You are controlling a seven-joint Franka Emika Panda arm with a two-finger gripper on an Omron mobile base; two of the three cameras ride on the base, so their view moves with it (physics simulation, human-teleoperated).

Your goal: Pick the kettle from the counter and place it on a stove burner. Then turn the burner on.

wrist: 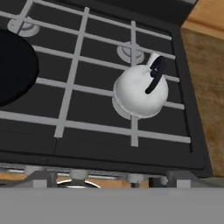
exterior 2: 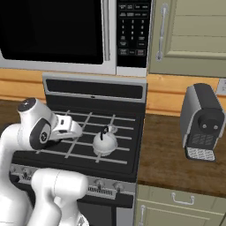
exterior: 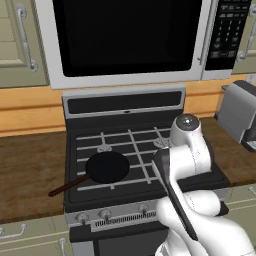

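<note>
The shiny white kettle (wrist: 140, 90) with its thin black handle stands upright on the front right stove burner (wrist: 118, 107), whose grey disc peeks out under its left side. In the right base view the kettle (exterior 2: 104, 142) sits on the grate near the cooktop's right edge. My gripper (exterior 2: 75, 129) hangs above the middle of the cooktop, to the left of the kettle and apart from it, open and holding nothing. The dark wood counter (exterior 2: 176, 163) lies to the right of the stove.
A flat black frying pan (exterior: 106, 166) covers the front left burner, its handle pointing left over the counter (exterior: 30, 175). A grey coffee machine (exterior 2: 201, 121) stands on the right counter. Stove knobs (exterior 2: 108, 185) line the front panel. A microwave (exterior: 125, 35) hangs overhead.
</note>
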